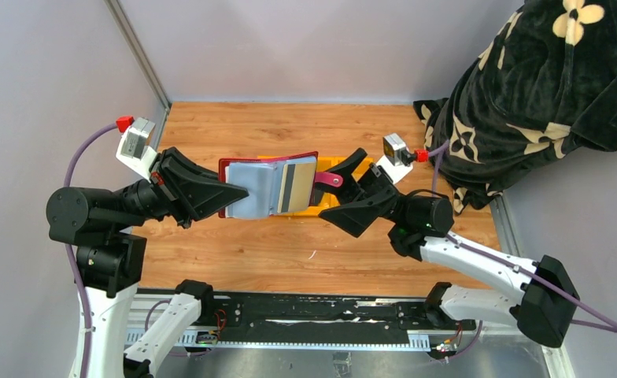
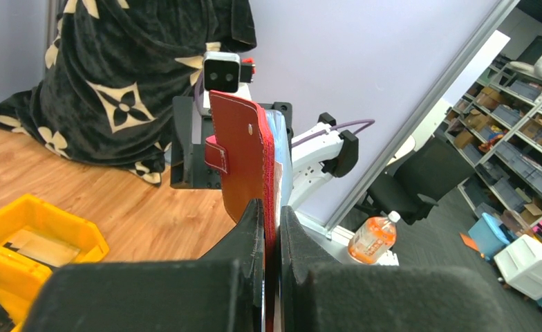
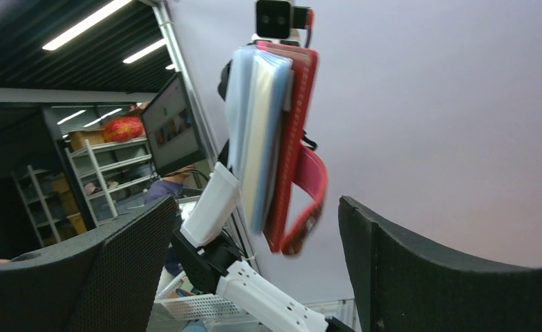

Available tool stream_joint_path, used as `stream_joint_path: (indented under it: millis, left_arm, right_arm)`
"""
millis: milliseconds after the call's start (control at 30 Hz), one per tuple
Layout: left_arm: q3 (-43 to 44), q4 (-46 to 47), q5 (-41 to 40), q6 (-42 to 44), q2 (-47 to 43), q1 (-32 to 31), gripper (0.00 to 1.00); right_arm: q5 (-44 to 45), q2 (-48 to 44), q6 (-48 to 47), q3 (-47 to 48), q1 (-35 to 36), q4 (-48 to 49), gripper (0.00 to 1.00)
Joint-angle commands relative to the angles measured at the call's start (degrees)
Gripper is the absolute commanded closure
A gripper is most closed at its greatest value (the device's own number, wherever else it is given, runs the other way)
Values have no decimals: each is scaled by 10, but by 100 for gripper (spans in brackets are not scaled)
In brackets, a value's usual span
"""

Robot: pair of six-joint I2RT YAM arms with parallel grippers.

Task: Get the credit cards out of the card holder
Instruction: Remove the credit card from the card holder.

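At the left of the scene, the left gripper [image 1: 233, 191] is clenching the left edge of the card holder [image 1: 270, 187], its two black fingers pinching the maroon cover tight in the left wrist view. That grip is keeping the holder in the air above the wooden table [image 1: 290, 252] and over the yellow tray [image 2: 5, 266], near the middle of the scene. The holder is lying open towards the overhead camera, showing a dark red leather-like rim around a fan of pale grey-blue see-through sleeves. One tan-gold card [image 1: 296, 185] with a grey stripe along one side is showing in the rightmost sleeve; whether other cards are sitting in the sleeves cannot be told. From the wrist views the holder is standing edge-on, the sleeves stacked beside the red cover. A pinkish-red closure tab [image 1: 329, 179] is sticking out from its right edge. Just right of the tab, the right gripper [image 1: 338, 186] is hanging released, its jaws spread wide and gripping nothing, with the tab apart from both pads. At the far right, a black blanket [image 1: 541, 87] with cream flowers is lying heaped.
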Motion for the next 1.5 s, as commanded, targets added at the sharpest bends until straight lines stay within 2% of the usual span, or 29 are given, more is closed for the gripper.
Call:
stream_joint_path:
  millis: [0, 100, 200, 233, 300, 333, 367, 433, 467, 567, 700, 833, 933, 1167, 1367, 1467]
  left_arm:
    - [11, 5, -4, -2, 2, 3, 100]
    - [14, 1, -4, 1, 4, 3, 100]
    - [12, -5, -5, 7, 1, 3, 100]
    - [10, -7, -5, 10, -1, 3, 100]
    - [5, -16, -5, 26, -4, 3, 100]
    - [0, -29, -5, 40, -7, 3, 87]
    - [-4, -54, -4, 61, -12, 3, 60]
    - [-7, -116, -11, 131, -15, 3, 7]
    - [-1, -183, -23, 186, -14, 3, 1]
    - [44, -327, -41, 352, 2, 3, 0]
    - [98, -411, -46, 438, 25, 3, 0]
    - [120, -420, -40, 474, 30, 3, 0]
    - [98, -421, -15, 487, 29, 3, 0]
    - [-24, -448, 34, 540, 24, 0, 0]
    - [-54, -493, 13, 609, 33, -17, 3]
    - [-58, -512, 8, 620, 38, -35, 9]
  right_arm:
    - [-14, 42, -31, 60, 46, 39, 9]
    - [0, 59, -35, 73, 56, 30, 12]
    - [25, 57, -35, 69, 57, 24, 24]
    - [30, 53, -35, 70, 57, 14, 34]
    - [39, 41, -40, 74, 57, -30, 67]
    - [42, 30, -47, 79, 57, -67, 82]
    - [41, 17, -65, 86, 57, -109, 97]
    - [33, -16, -119, 112, 56, -241, 100]
    - [31, -32, -151, 134, 57, -322, 100]
    - [3, -51, -311, 235, 57, -623, 100]
    - [-56, 1, -465, 379, 57, -988, 100]
    - [-85, 80, -535, 461, 57, -1156, 100]
    - [-95, 128, -563, 510, 61, -1219, 100]
    - [-110, 205, -618, 609, 93, -1291, 100]
    - [-114, 264, -640, 677, 115, -1325, 100]
    - [-115, 287, -647, 706, 120, -1336, 100]
